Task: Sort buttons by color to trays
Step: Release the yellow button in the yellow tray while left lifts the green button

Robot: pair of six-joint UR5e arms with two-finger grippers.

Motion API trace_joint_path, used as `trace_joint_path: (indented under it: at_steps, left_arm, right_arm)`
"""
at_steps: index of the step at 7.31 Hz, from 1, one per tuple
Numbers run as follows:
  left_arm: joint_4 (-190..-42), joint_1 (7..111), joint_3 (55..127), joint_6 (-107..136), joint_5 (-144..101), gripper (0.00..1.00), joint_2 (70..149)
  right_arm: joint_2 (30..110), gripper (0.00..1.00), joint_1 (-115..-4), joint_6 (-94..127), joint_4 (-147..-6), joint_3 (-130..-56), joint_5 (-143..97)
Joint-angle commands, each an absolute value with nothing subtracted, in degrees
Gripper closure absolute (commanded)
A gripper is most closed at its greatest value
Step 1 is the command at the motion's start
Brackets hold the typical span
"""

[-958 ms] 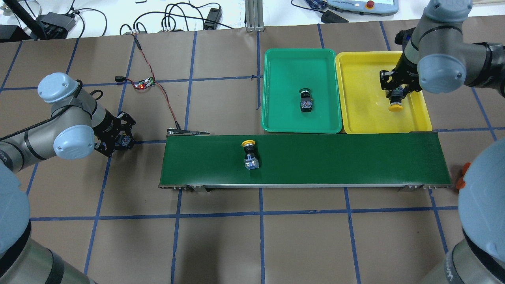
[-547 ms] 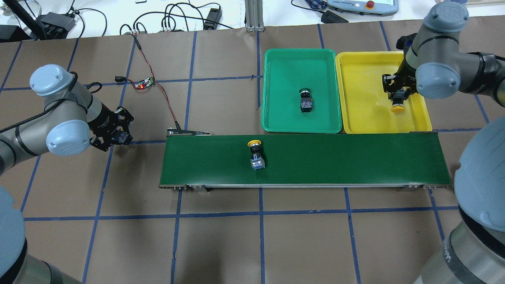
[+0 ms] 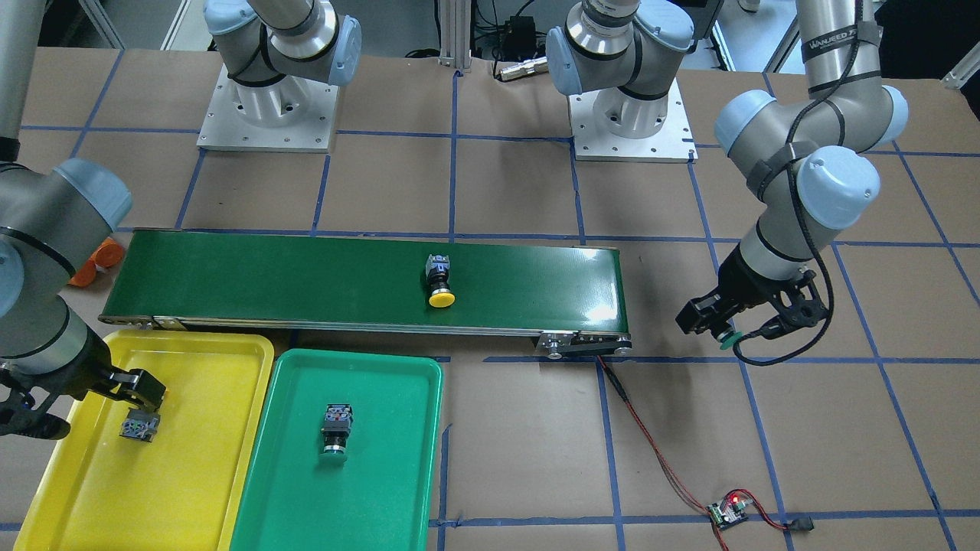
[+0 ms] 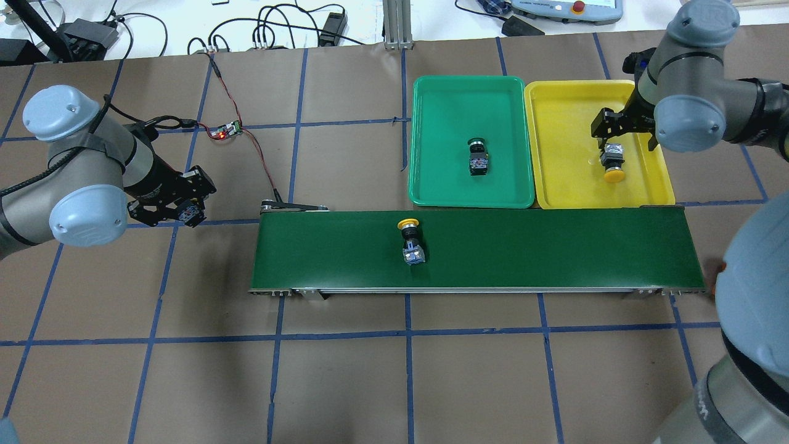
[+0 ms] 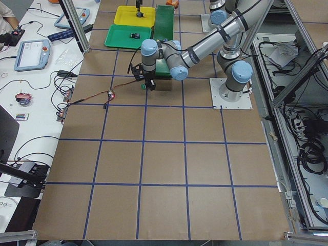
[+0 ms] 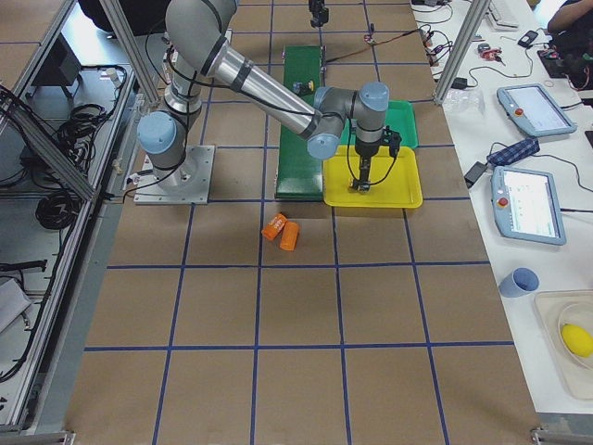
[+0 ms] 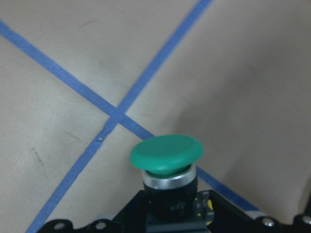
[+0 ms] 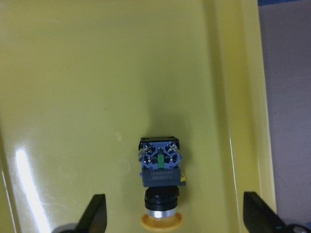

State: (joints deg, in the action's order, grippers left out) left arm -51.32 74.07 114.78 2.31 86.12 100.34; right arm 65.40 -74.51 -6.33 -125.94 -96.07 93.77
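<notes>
My left gripper is shut on a green button and holds it over the bare table, left of the conveyor; it also shows in the front view. My right gripper is open above the yellow tray. A yellow button lies on its side in that tray, between the spread fingers but free of them. Another yellow button lies on the conveyor belt. A second green button lies in the green tray.
The two trays sit side by side just beyond the belt's right half. A small circuit board with a red light and its wire run to the belt's left end. Two orange cylinders lie off the belt's right end.
My right gripper has opened and let go of the yellow button, which now lies in the yellow tray. The yellow button on the belt has moved right. My left gripper has shifted slightly.
</notes>
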Motion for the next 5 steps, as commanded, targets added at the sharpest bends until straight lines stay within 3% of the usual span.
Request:
trace_joint_path:
  at_steps: [1, 3, 5]
  left_arm:
    - [-51.15, 81.35, 116.35, -6.16, 85.87, 0.89, 95.47]
    - [-50.72, 85.24, 122.05, -4.83, 86.14, 0.95, 91.16]
    - [-48.96, 90.85, 123.49, -4.49, 92.23, 0.93, 92.62]
  right_arm:
    - [72.04, 0.00, -75.14, -6.07, -116.41, -96.33, 93.52]
    - [77.67, 0.00, -75.93, -5.98, -107.17, -96.42, 93.43]
    - [81.19, 0.00, -78.91, -1.77, -106.17, -98.77, 93.52]
